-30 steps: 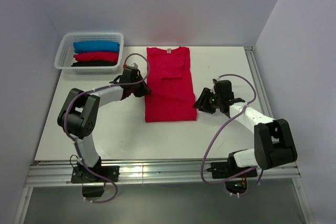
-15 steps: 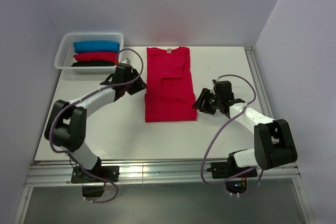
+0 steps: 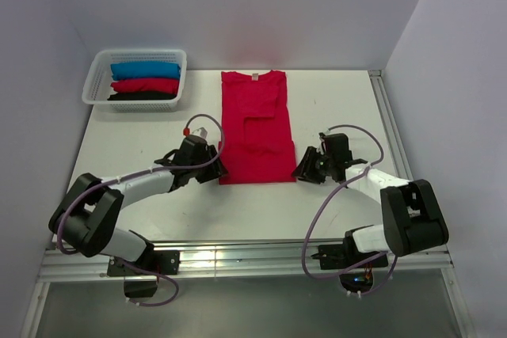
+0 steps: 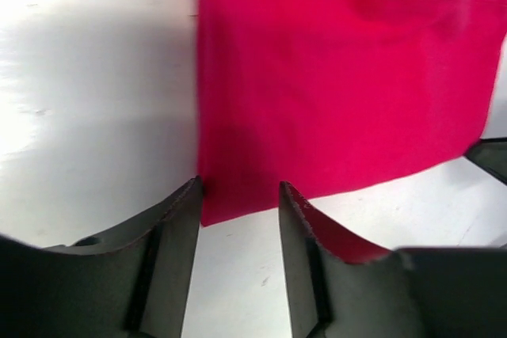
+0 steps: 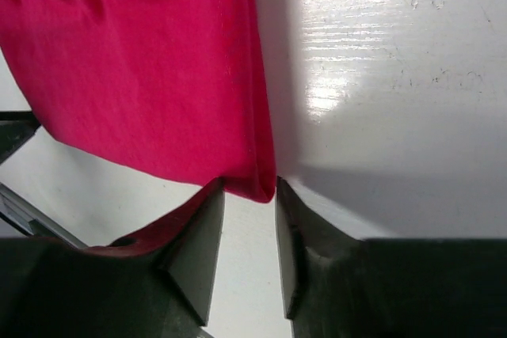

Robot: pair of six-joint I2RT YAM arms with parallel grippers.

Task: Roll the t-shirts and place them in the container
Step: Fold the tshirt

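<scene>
left hand (image 4: 239, 189) moved to t-shirt (image 3: 255, 128) hem corner, spread | right hand (image 5: 248, 187) spread opposite | both cropped below

A white basket (image 3: 135, 105) is set at the far left corner of a white table (image 3: 333, 100), with grey walls (image 3: 238, 5) around.
</scene>
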